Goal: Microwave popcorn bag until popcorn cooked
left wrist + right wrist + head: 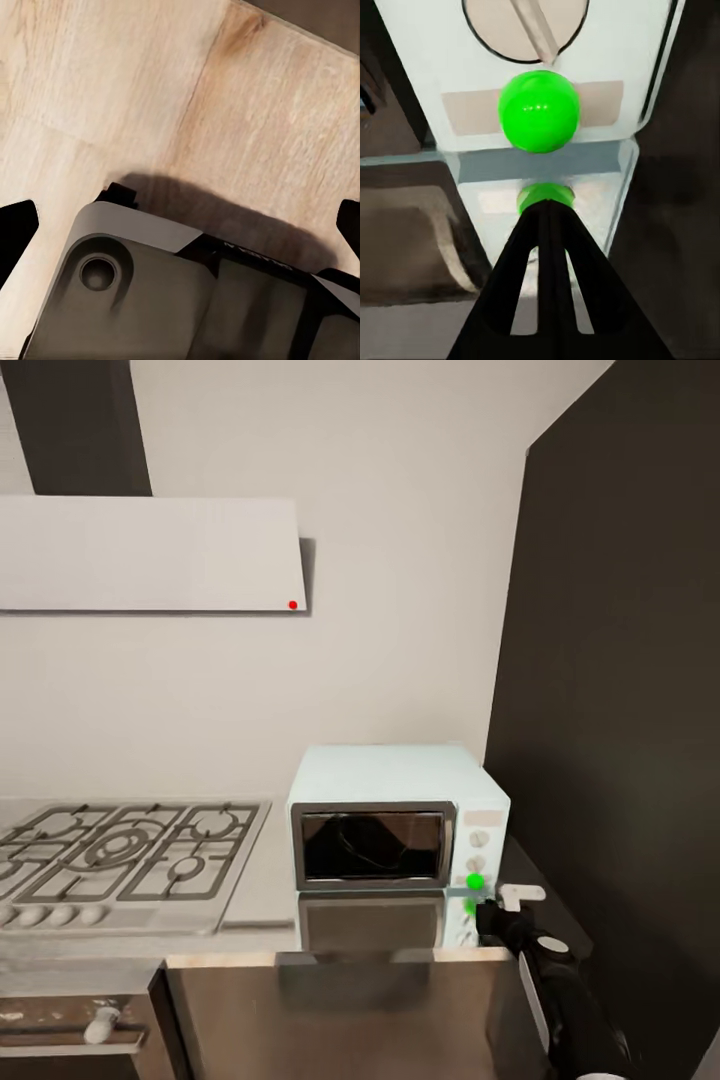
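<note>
Right gripper (pixel 546 214), fingers pressed together and holding nothing, points at the green indicator dot (pixel 538 111) on the closed mint-blue microwave (pixel 395 830) standing on the grey countertop (pixel 262 905), apparently to start heating.

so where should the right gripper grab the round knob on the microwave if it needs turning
Pinch the raised ridge across the face of the round knob, coming straight at the front panel of the microwave. The knob looks flat and shallow, so its rim probably offers little hold, while the ridge stands out. The right gripper already faces that panel, fingers together, just below the green indicator dot, so it would open first.
</note>
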Controlling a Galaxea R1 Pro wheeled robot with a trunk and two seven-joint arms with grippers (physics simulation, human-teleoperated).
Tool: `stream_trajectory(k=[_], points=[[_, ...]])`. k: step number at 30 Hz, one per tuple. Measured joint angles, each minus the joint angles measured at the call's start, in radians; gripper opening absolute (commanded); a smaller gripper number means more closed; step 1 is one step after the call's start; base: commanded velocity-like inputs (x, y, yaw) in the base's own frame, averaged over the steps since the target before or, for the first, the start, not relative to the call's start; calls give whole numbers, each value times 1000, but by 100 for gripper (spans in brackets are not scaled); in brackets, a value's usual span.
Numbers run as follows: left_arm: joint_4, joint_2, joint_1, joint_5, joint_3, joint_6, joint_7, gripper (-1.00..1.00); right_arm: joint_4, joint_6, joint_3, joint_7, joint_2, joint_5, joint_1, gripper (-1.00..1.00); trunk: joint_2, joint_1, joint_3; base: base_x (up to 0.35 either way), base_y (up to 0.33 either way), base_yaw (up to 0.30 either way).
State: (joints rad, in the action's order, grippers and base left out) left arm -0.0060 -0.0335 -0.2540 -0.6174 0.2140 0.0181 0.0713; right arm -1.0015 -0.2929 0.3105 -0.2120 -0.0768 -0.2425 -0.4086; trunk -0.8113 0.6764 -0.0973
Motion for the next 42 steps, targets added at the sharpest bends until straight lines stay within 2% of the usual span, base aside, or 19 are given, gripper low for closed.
stream_trajectory(k=[7, 10, 15, 16, 19, 20, 21, 22, 24, 27, 28, 30, 32, 36, 42], points=[[0, -9, 0, 0, 0, 0, 0, 100, -72, -15, -4, -4, -1, -1, 0, -100, 0, 0, 0, -340, 0, 0], [0, -11, 0, 0, 0, 0, 0, 100, -147, -101, -2, -5, -2, -2, 2, -100, 0, 0, 0, -339, 0, 0], [0, -11, 0, 0, 0, 0, 0, 100, -147, -151, 2, -5, -2, 5, 7, -100, 0, 0, 0, -339, 0, 0], [0, -11, 0, 0, 0, 0, 0, 100, -120, -153, 4, -2, 2, 7, 13, -100, 0, 0, 0, -340, 0, 0], [0, -11, 0, 0, 0, 0, 0, 100, 51, -143, 5, 5, 48, 8, 17, -100, 0, 0, 0, -339, 0, 0], [0, -11, 0, 0, 0, 0, 0, 100, 180, -113, 7, 8, 74, 7, 18, -100, 0, 0, 0, -316, 0, 0], [0, -11, 0, 0, 0, 0, 0, 100, 314, -56, 5, 10, 89, 5, 18, -100, 0, 0, 0, -292, 0, 0], [0, -11, 0, -1, 0, 0, 0, 100, 396, -2, 3, 12, 97, 4, 18, -100, 0, 0, 0, -245, 0, 0], [0, -10, 0, 0, 0, 1, -1, 100, 640, 169, -6, 36, 122, 3, 19, -100, 0, 0, 0, -163, 0, 0], [0, -8, 0, 0, 1, 1, -1, 100, 884, 309, -10, 84, 138, 5, 19, -100, 0, 0, 0, -39, 0, 0], [0, -7, 0, 0, 2, 1, -1, 100, 980, 344, -11, 93, 153, 7, 15, -100, 0, -1, 0, -4, 0, 0], [1, -6, 0, 1, 4, 1, -1, 100, 1020, 360, -10, 97, 165, 9, 40, -100, 0, -1, 0, -2, 0, 0], [2, -5, 0, 8, 4, 1, -2, 100, 1027, 369, -10, 98, 167, 9, 115, -100, 0, -1, 0, 0, 0, 0], [5, -8, 0, 9, 6, -2, -1, 100, 1029, 424, -10, 99, 159, 7, 224, -100, 0, -1, 0, 0, 0, 0], [6, -11, 4, 11, 7, -5, -1, 100, 1030, 431, -9, 99, 159, 8, 239, -100, 0, -1, 0, 0, 0, 0]])
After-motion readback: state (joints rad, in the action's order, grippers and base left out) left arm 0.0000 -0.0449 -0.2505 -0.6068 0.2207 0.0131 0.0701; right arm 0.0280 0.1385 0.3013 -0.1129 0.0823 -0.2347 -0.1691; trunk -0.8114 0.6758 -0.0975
